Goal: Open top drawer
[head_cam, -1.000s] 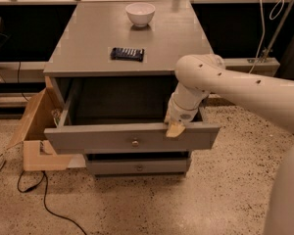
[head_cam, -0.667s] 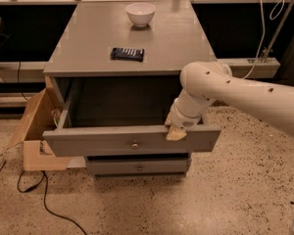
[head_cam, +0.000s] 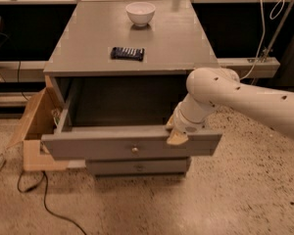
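The top drawer (head_cam: pixel 108 145) of the grey cabinet stands pulled far out, its wide front panel facing me with a small round knob (head_cam: pixel 134 150) at its centre. The drawer's inside looks dark and empty. My gripper (head_cam: pixel 175 131) hangs from the white arm at the right part of the drawer's front rim, with one tan fingertip (head_cam: pixel 176 138) over the top edge of the panel. A narrower drawer front (head_cam: pixel 137 167) below is closed.
On the cabinet top (head_cam: pixel 176 43) stand a white bowl (head_cam: pixel 140 12) at the back and a dark flat packet (head_cam: pixel 128 53) nearer the front. An open cardboard box (head_cam: pixel 34 126) sits on the floor at the cabinet's left. A cable (head_cam: pixel 44 199) lies on the speckled floor.
My arm has shifted a little towards me with the drawer's front rim. The drawer stands a little further out than before.
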Motion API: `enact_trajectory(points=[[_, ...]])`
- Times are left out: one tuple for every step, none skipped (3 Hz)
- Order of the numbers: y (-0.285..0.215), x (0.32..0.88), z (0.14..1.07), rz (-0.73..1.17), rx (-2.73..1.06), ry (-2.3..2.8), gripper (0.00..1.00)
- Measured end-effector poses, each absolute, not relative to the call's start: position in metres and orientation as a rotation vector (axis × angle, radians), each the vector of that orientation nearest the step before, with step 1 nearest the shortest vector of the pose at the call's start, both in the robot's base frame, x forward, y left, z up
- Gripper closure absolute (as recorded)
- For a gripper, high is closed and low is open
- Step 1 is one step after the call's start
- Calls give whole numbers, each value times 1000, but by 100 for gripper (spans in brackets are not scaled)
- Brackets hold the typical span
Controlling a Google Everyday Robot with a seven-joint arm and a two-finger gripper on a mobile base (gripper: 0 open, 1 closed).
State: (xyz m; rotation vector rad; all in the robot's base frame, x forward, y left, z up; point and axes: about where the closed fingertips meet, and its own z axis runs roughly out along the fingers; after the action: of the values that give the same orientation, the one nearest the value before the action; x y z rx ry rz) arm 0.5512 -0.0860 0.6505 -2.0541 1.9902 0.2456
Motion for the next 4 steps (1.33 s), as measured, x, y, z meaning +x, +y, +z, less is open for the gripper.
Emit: enact_trajectory(points=[[-86,552,651,246,-2054,1990,100],[-86,552,651,246,-2054,1990,82],[-86,552,651,246,-2054,1990,59],[-86,552,651,249,-2053,1991,28]])
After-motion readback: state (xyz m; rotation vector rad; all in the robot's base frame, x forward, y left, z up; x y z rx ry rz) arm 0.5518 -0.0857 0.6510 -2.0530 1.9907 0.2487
